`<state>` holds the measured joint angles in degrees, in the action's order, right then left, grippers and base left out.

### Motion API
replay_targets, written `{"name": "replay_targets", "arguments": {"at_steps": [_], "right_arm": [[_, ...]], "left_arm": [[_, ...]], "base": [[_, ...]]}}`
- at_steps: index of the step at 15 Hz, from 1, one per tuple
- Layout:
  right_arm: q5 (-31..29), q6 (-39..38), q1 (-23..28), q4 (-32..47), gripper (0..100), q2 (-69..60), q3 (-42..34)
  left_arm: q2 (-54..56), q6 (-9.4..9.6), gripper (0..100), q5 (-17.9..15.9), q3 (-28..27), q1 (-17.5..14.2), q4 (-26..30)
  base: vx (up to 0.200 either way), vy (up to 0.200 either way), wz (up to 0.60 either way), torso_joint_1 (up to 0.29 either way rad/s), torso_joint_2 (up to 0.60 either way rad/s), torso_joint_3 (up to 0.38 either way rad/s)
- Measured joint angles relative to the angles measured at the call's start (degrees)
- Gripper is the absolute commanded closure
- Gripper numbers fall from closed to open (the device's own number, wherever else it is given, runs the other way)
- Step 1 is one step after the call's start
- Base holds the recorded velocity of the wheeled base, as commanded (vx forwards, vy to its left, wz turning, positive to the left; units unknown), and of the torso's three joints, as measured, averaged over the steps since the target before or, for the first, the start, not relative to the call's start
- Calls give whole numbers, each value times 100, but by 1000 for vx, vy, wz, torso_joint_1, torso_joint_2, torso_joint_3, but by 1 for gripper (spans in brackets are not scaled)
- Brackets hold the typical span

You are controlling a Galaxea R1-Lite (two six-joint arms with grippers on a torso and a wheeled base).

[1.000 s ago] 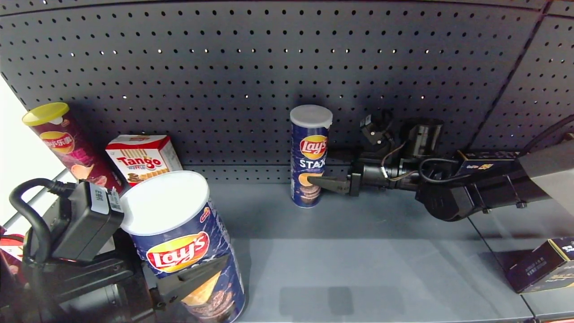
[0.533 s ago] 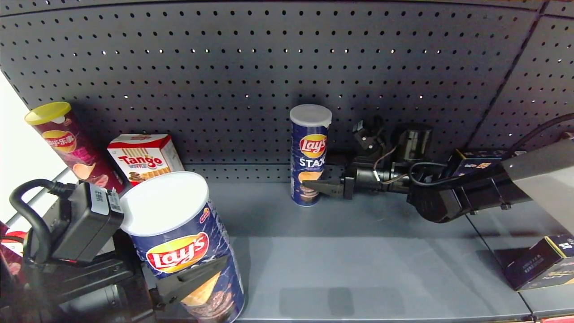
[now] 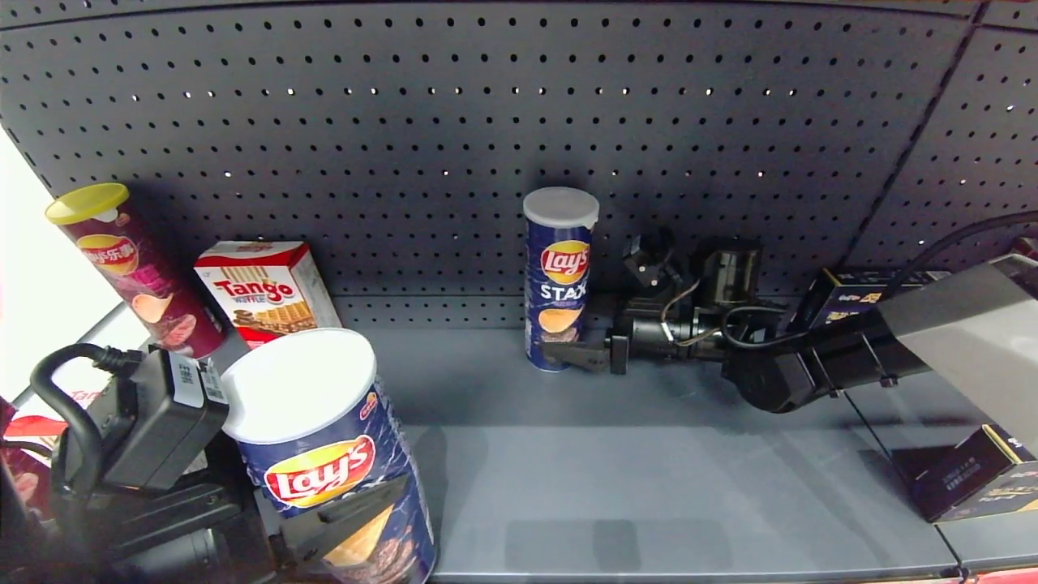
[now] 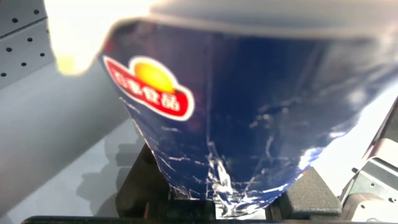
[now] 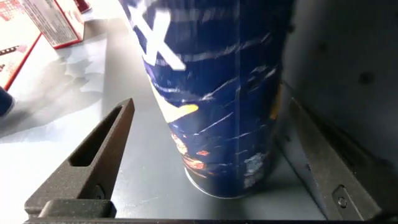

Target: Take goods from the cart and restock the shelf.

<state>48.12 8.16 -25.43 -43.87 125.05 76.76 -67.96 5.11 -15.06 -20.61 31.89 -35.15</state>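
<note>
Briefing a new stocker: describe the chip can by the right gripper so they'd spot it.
Find the dark pegboard wall behind the grey shelf. At its foot, mid-shelf, stands a tall blue chip can with a white lid. Only it stands between the right gripper's open fingers.

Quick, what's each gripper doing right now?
Left gripper: shut on the near chip can.
Right gripper: open, straddling the far chip can standing on the shelf.
</note>
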Motion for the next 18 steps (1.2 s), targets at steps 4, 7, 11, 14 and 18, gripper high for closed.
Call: {"name": "replay_targets", "arguments": {"at_steps": [4,7,11,14,18], "right_arm": [[-165,-1,-117,17,0,238,247],[-219,-1,-152,9,100,424,505],[-428,2,-152,-63,100,458,573],[-506,-4,-179,-30,100,273,383],[-813,-9,-207,-41,100,-346,-304]], "left_arm": [[2,0,100,1,11,-6,1],[5,0,100,-2,15,-55,-5],[5,-2,100,-2,-55,-91,-18],[10,0,100,-5,-138,-116,-40],[145,0,100,-16,-204,-177,-35]], "base": [[0,0,0,0,0,0],[0,0,0,0,0,0],[0,0,0,0,0,0],[0,0,0,0,0,0],[0,0,0,0,0,0]]}}
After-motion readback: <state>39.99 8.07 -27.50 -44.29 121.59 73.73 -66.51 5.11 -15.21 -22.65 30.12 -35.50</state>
